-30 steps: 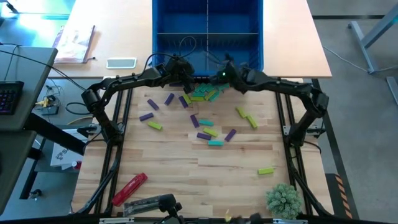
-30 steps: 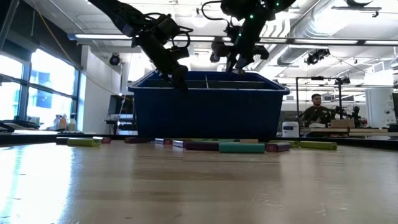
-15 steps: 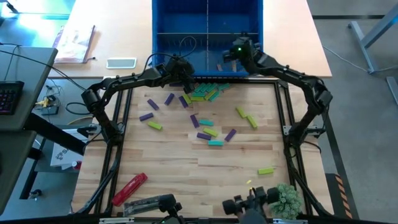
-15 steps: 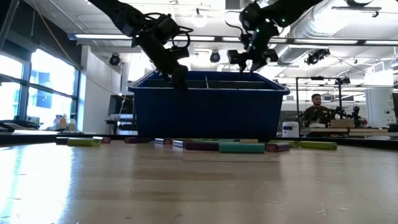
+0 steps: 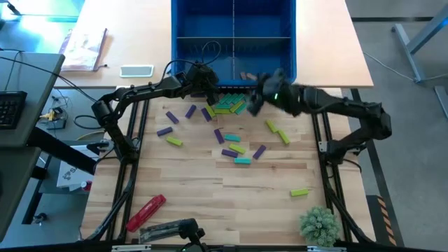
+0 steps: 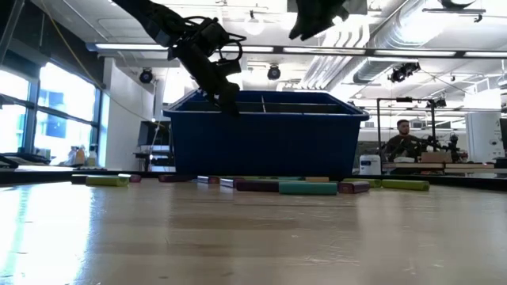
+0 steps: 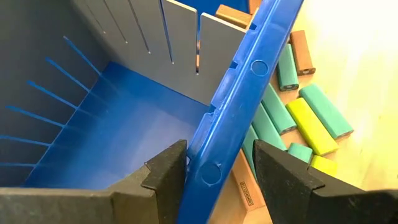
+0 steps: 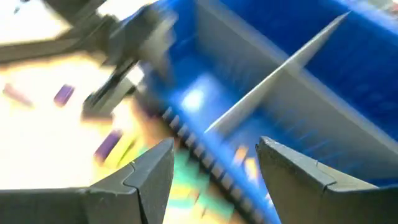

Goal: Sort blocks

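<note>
Small purple, lime, teal and tan blocks lie flat on the wooden table: a heap (image 5: 229, 105) against the blue bin's near wall and more scattered nearer (image 5: 234, 148). The divided blue bin (image 5: 233, 35) stands at the far edge, with a tan block (image 5: 246, 75) lying in its near right compartment. My left gripper (image 5: 203, 82) is at the bin's near rim and shows astride it in the left wrist view (image 7: 219, 163). My right gripper (image 5: 253, 101) is open and empty, blurred, in the air above the heap by the bin's near wall. My left gripper straddles the bin's near rim (image 7: 214, 168), one finger (image 7: 165, 177) inside the bin and one (image 7: 283, 177) outside. The fingers come from above, slanting down, and lie across the rim. The bin stands on the table.
A red cylindrical tool (image 5: 145, 211) lies near the table's near left corner, and a green plant (image 5: 318, 224) stands near the near right corner. A lone lime block (image 5: 299, 191) lies toward the near right. A person sits in the room behind (image 6: 402, 136).
My right gripper has gone from the heap up and toward the far edge, over the bin's near right compartment. It has then swung back toward the near edge, above the heap. A tan block now shows in that compartment.
</note>
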